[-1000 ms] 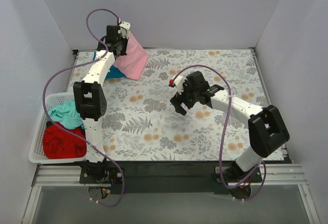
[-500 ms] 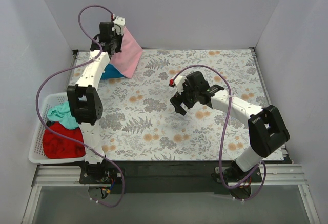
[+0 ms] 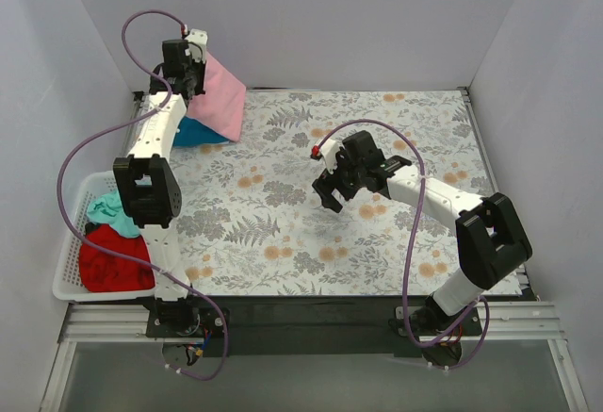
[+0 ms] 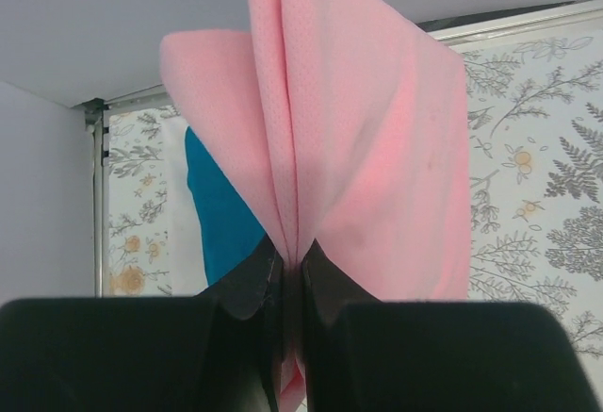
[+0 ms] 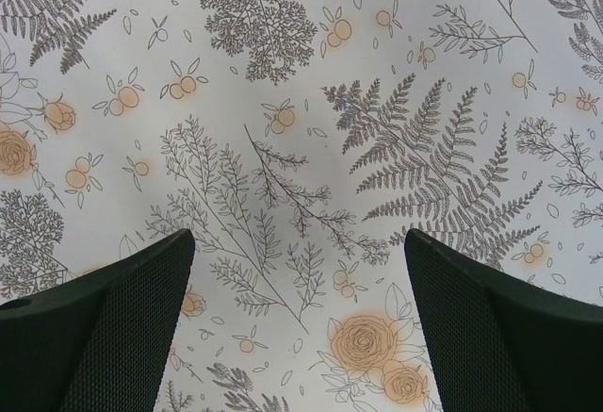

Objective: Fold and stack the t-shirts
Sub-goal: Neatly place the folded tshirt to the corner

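Note:
My left gripper [image 3: 193, 65] is shut on a folded pink t-shirt [image 3: 219, 99] and holds it up over the table's far left corner. The shirt hangs down from the jaws in the left wrist view [image 4: 367, 157], pinched between the black fingers [image 4: 247, 285]. A folded blue t-shirt [image 3: 196, 132] lies on the table under it and shows in the left wrist view [image 4: 221, 209]. My right gripper [image 3: 332, 190] is open and empty above the middle of the floral tablecloth [image 5: 301, 101].
A white basket [image 3: 66, 266] at the left edge holds a red t-shirt [image 3: 115, 263] and a teal t-shirt [image 3: 108, 208]. Grey walls close in the table at the back and sides.
My left gripper has moved left and toward the back corner with the pink t-shirt, carrying it over the blue t-shirt. The right arm has not moved.

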You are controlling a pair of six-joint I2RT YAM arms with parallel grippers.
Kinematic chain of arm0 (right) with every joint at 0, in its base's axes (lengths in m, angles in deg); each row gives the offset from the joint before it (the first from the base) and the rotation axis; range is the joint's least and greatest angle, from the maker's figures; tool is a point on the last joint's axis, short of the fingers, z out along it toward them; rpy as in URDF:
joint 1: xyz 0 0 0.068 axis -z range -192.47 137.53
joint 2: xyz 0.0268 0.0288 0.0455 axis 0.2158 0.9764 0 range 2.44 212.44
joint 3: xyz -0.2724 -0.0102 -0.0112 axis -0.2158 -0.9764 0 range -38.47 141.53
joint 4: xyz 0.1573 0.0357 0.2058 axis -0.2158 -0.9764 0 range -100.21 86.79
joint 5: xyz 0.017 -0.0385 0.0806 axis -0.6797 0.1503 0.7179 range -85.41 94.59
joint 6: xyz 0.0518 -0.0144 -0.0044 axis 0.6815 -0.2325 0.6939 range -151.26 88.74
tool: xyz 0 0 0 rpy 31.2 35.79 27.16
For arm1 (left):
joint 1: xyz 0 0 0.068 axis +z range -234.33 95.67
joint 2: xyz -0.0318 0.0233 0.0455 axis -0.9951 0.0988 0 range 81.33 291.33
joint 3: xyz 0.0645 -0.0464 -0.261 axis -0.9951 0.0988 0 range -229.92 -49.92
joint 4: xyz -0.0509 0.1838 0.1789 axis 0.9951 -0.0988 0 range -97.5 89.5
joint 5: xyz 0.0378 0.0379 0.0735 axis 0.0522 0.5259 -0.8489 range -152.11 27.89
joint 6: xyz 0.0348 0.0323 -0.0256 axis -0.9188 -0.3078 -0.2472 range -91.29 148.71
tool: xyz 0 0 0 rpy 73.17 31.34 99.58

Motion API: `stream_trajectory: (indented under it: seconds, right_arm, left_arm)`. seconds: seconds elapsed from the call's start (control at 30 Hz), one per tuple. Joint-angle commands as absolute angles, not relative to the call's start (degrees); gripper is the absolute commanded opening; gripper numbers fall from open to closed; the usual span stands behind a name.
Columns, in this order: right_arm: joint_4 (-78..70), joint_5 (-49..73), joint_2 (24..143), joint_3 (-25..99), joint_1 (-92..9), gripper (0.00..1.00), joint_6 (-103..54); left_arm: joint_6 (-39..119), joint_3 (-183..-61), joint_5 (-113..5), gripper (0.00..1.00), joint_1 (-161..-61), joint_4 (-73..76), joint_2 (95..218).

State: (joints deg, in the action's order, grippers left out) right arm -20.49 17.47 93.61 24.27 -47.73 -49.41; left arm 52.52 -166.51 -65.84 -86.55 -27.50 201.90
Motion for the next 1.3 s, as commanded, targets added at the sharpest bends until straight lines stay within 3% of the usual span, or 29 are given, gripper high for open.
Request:
stream_trajectory:
  seconds: [0.0,1.0,1.07,1.1,1.2,1.27]
  right_arm:
    - [-20.5,18.9,94.3,26.1,-47.6,0.98,-48.8]
    - [-23.6,19.1,99.0,29.7,-47.6,0.98,-49.5]
    - [-23.6,19.0,98.9,29.6,-47.6,0.98,-49.7]
    - [-23.9,18.7,98.7,29.8,-47.6,0.98,-49.9]
    - [-24.8,17.8,98.2,30.3,-46.8,0.98,-50.7]
    - [-25.4,17.8,97.2,30.5,-45.8,0.98,-50.9]
  left_arm:
    - [51.8,-167.2,-65.8,0.00,-84.4,-24.5,202.8]
    - [46.9,-168.9,-66.8,0.00,-75.8,-18.8,214.9]
    - [46.1,-169.4,-68.8,0.13,-75.8,-18.5,216.2]
    - [45.7,-169.8,-71.3,0.32,-75.8,-18.2,216.8]
    - [44.7,-173.4,-73.0,0.52,-74.8,-18.0,218.4]
    - [45.5,-176.3,-72.5,0.55,-73.7,-19.7,218.6]
